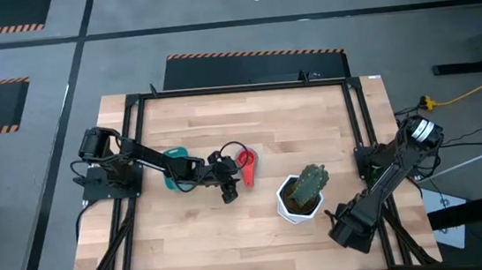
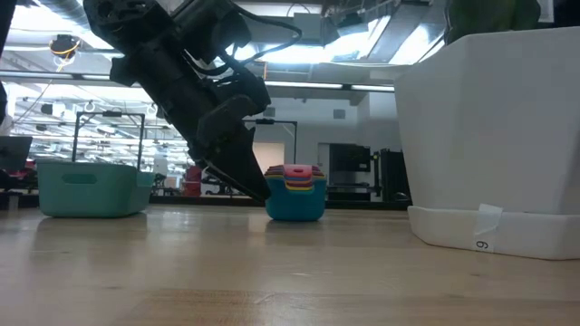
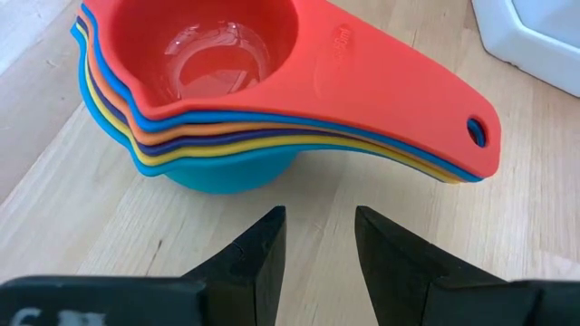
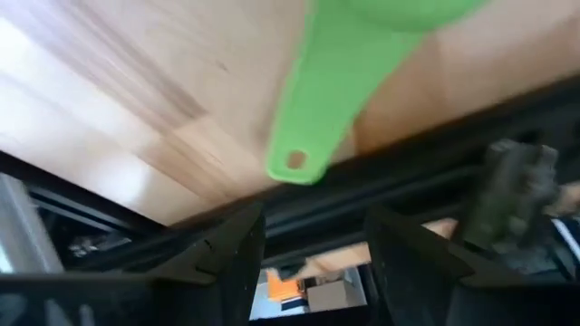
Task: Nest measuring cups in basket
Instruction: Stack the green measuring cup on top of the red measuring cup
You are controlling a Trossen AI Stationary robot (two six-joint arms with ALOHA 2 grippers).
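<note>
Left gripper (image 3: 317, 244), fingers narrowly parted and empty, faces the nested measuring cups (image 3: 227, 100) at frame centre: light, stiff, slick plastic; best pinched across the stacked handles.

The high view looks straight down from far above on the whole pale wooden worktop (image 1: 224, 145). The low view sits at worktop level, looking across it into the room. Both share the nested stack of coloured plastic measuring cups (image 1: 247, 164), which the left wrist view sees from very close. The right wrist view faces the worktop's edge, close to a green plastic cup handle (image 4: 340, 91).
</note>
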